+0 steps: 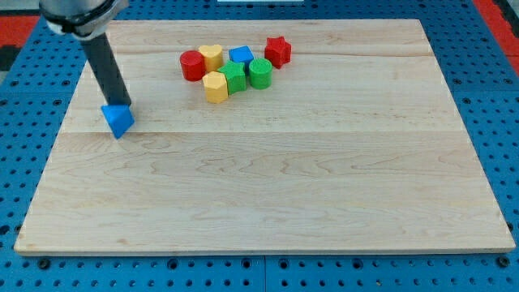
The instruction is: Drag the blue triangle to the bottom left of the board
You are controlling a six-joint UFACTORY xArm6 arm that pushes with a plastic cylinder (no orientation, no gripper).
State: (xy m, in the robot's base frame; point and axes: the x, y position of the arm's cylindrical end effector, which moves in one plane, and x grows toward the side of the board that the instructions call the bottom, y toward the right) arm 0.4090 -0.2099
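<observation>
The blue triangle (pixel 118 120) lies on the wooden board (pixel 268 178) at the view's left, a little above mid-height. My tip (pixel 121 104) comes down from the view's top left and stands right at the triangle's upper edge, touching or nearly touching it. The rod hides no part of the block's top.
A cluster of blocks sits at the view's top centre: a red cylinder (pixel 192 65), a yellow heart-like block (pixel 212 56), a blue block (pixel 241 56), a red star (pixel 277 51), a green block (pixel 234 76), a green cylinder (pixel 260 73) and a yellow hexagon (pixel 216 87).
</observation>
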